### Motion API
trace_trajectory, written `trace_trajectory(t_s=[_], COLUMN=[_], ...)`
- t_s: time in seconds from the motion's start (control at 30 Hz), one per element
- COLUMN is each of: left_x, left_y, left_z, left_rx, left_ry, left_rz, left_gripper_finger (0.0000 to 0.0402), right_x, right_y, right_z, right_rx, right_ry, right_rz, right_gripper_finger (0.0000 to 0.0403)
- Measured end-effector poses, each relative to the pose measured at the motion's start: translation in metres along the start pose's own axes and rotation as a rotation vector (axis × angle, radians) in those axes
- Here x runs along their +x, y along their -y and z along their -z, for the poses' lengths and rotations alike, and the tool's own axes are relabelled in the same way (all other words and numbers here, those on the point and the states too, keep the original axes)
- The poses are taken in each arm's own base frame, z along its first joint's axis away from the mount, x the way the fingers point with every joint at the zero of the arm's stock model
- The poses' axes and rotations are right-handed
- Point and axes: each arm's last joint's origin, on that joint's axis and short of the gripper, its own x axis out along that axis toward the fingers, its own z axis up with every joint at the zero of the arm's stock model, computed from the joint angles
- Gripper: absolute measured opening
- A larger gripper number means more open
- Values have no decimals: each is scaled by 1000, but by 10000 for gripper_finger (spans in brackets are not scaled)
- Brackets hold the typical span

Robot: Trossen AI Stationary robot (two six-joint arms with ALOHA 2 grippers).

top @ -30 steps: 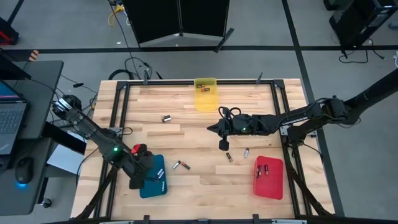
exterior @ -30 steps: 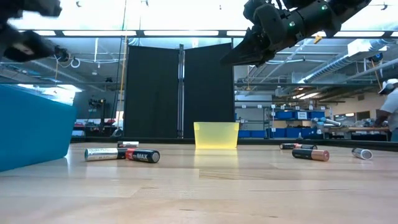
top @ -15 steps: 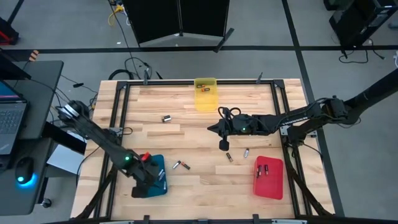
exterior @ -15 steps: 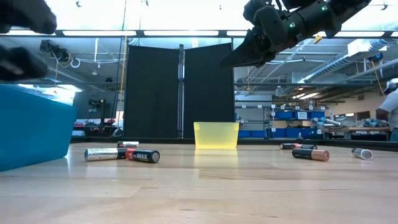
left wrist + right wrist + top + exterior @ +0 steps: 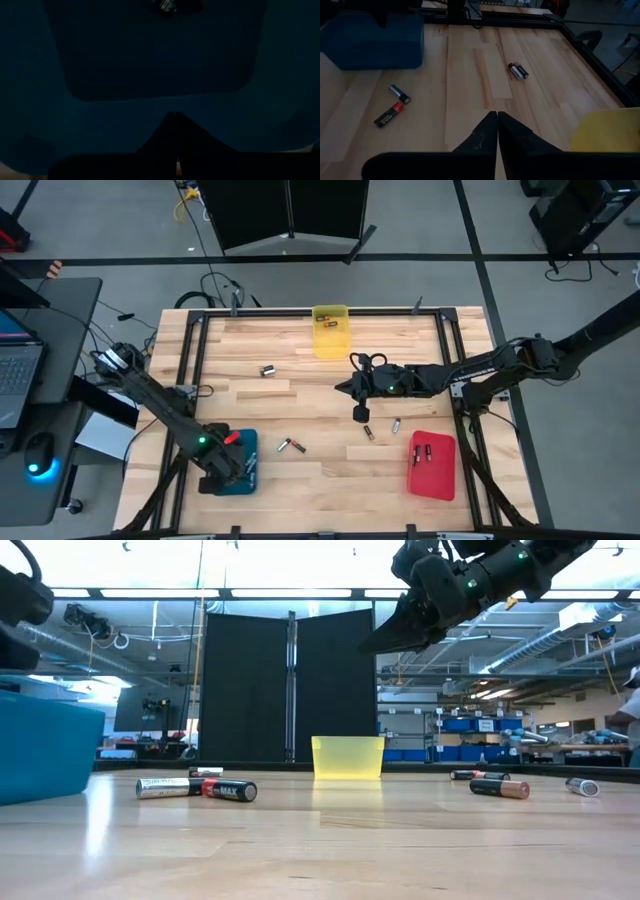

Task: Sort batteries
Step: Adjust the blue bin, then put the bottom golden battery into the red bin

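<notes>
Left end effector pressed together over blue tray at 7 o'clock; right end effector pinched empty mid-surface. From above: cells already in yellow tray and red tray; loose batteries remaining. Low: pair unsorted. Sorting partly done.

Counter: pale wood planks, black frame. Trays: blue tray, red tray, translucent yellow tray. Batteries: black-and-red cell, dark cell with silver end, silvery cell beside black one with red "MAX" lettering, copper-ended dark cell. Arms dark, backdrop panels black.
</notes>
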Motion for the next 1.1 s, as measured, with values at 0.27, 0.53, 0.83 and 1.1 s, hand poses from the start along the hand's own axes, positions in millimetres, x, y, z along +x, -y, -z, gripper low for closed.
trace_trajectory(t_s=[0.27, 0.53, 0.83, 1.1], left_x=[-13, -48, -50, -32], left_y=[-3, -7, -19, -50], left_z=[7, -2, -47, -61], left_rx=[-40, -38, 194, 282], left_ry=[52, 427, 907, 1205], left_rz=[-7, 34, 111, 157], left_gripper_finger=[3, 2, 1, 1], right_x=[0, -4, -13, -24], right_y=[0, 2, -11, -33], right_z=[0, -5, 5, 19], right_rx=[0, 85, 356, 485], right_ry=[0, -86, -285, -417], right_rz=[0, 46, 103, 119], right_gripper_finger=[22, 38, 39, 39])
